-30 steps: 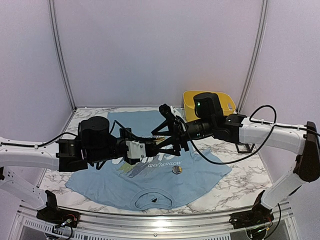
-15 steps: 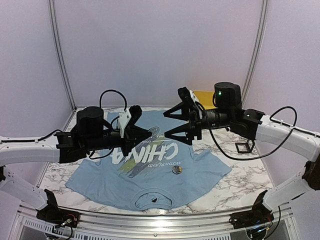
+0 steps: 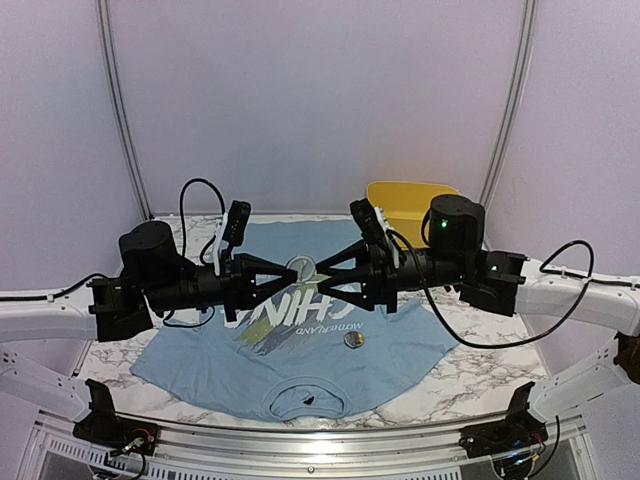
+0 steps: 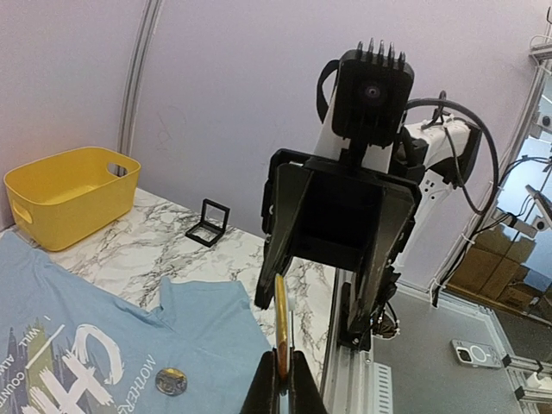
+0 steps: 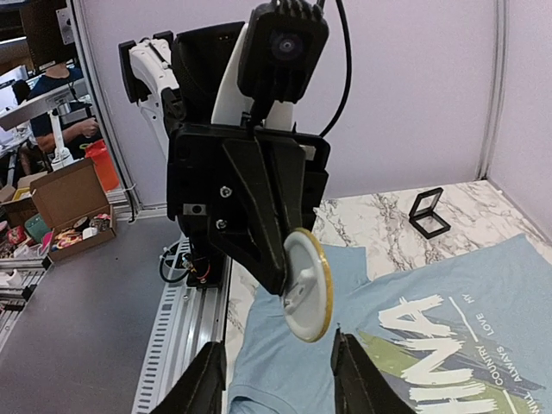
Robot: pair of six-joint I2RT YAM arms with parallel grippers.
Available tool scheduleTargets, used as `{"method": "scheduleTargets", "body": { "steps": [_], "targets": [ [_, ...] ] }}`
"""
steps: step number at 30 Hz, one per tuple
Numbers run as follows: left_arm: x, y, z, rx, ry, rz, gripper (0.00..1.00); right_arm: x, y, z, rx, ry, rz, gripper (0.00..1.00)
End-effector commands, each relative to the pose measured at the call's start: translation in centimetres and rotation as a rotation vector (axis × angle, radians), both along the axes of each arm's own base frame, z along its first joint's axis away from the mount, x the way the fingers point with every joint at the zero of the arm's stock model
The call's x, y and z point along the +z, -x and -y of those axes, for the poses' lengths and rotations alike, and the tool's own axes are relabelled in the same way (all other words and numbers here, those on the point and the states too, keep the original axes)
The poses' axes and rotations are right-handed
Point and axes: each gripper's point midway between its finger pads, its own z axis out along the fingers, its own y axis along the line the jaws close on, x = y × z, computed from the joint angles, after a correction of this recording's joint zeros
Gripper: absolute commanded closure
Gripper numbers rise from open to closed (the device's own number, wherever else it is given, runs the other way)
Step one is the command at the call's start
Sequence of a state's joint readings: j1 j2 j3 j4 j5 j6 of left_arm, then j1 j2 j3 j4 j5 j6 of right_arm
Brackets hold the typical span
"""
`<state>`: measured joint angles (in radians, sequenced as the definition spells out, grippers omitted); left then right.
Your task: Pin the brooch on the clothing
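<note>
The brooch (image 3: 300,267) is a round disc with a gold rim and a white back carrying a clasp (image 5: 306,285). It hangs in mid-air, seen edge-on in the left wrist view (image 4: 281,321). My left gripper (image 3: 288,273) (image 4: 282,384) is shut on its edge. My right gripper (image 3: 322,272) (image 5: 278,379) faces the left one tip to tip, open, with a finger on each side of the disc and gaps showing. Below lies the clothing (image 3: 300,370), a light blue T-shirt with white CHINA lettering (image 5: 448,328), flat on the table.
A second round badge (image 3: 352,340) (image 4: 170,380) lies on the shirt's chest. A yellow basket (image 3: 410,205) (image 4: 69,194) stands at the back right. A small black open frame (image 3: 488,296) (image 5: 429,213) sits on the marble beside the shirt's right sleeve.
The arms drew apart and levelled out, then met tip to tip above the shirt. The right jaws widened, then narrowed around the disc. The left gripper stayed shut.
</note>
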<state>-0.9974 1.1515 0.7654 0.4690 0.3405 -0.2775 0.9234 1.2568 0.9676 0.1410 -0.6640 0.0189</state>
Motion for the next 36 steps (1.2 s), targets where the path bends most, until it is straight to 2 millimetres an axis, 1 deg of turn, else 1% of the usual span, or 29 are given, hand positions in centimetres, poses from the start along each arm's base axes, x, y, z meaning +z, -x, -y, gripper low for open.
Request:
{"method": "scheduleTargets", "body": {
  "steps": [1, 4, 6, 8, 9, 10, 14, 17, 20, 22, 23, 24, 25, 26, 27, 30, 33, 35, 36],
  "targets": [
    [2.0, 0.9, -0.3, 0.001, 0.090, 0.005, 1.00, 2.0, 1.1, -1.1, 0.020, -0.077, -0.010, 0.63],
    [2.3, 1.1, -0.4, -0.002, 0.096, 0.024, 1.00, 2.4, 1.2, -1.6, 0.034, -0.082, -0.015, 0.66],
    [2.6, 1.4, -0.4, -0.014, 0.101, 0.044, 1.00, 2.3, 0.9, -2.0, 0.031, -0.071, -0.026, 0.71],
    [3.0, 1.5, -0.4, -0.022, 0.105, 0.061, 1.00, 2.1, 0.9, -2.3, 0.041, -0.064, -0.037, 0.85],
    [3.1, 1.6, -0.4, -0.026, 0.107, 0.066, 1.00, 1.8, 0.9, -2.5, 0.043, -0.056, -0.043, 0.94],
    [3.3, 1.7, -0.4, -0.030, 0.111, 0.071, 1.00, 1.6, 1.0, -2.6, 0.046, -0.043, -0.048, 1.00],
    [3.2, 1.8, -0.3, -0.041, 0.108, 0.077, 1.00, 2.2, 1.6, -2.7, 0.071, -0.060, -0.048, 1.00],
    [2.6, 2.0, -0.2, -0.056, 0.094, 0.079, 1.00, 2.8, 1.6, -2.7, 0.068, -0.073, -0.041, 1.00],
    [2.0, 2.0, -0.3, -0.055, 0.079, 0.091, 1.00, 2.7, 1.2, -2.7, 0.049, -0.055, -0.033, 1.00],
    [2.0, 2.0, -0.7, -0.043, 0.077, 0.124, 0.62, 1.7, 0.7, -2.7, 0.023, 0.004, -0.021, 1.00],
    [2.1, 2.0, -1.2, -0.029, 0.076, 0.148, 0.57, 0.9, 0.6, -2.6, 0.017, 0.048, -0.018, 1.00],
    [2.1, 2.0, -1.6, -0.016, 0.071, 0.176, 0.58, 0.0, 0.6, -2.5, 0.021, 0.101, -0.016, 1.00],
    [2.2, 1.9, -2.2, 0.009, 0.063, 0.201, 0.63, -1.2, 0.8, -2.2, 0.031, 0.159, -0.024, 1.00],
    [2.0, 1.8, -2.4, 0.023, 0.047, 0.212, 0.66, -1.5, 1.2, -2.1, 0.052, 0.182, -0.025, 1.00],
    [1.8, 1.7, -2.3, 0.020, 0.029, 0.217, 0.67, -1.5, 1.5, -2.1, 0.069, 0.187, -0.023, 1.00],
    [0.8, 2.2, -1.2, -0.047, -0.034, 0.195, 0.70, -1.4, 2.0, -2.0, 0.099, 0.188, -0.018, 1.00],
    [-0.3, 2.2, -0.6, -0.067, -0.075, 0.177, 0.72, -1.5, 2.0, -2.0, 0.104, 0.194, -0.013, 1.00],
    [-0.7, 2.0, -0.4, -0.071, -0.095, 0.180, 0.76, -1.5, 1.9, -2.0, 0.100, 0.194, -0.011, 1.00],
    [-0.8, 1.9, -0.3, -0.070, -0.104, 0.180, 0.77, -1.6, 1.9, -2.0, 0.101, 0.196, -0.011, 1.00]
  ]
}}
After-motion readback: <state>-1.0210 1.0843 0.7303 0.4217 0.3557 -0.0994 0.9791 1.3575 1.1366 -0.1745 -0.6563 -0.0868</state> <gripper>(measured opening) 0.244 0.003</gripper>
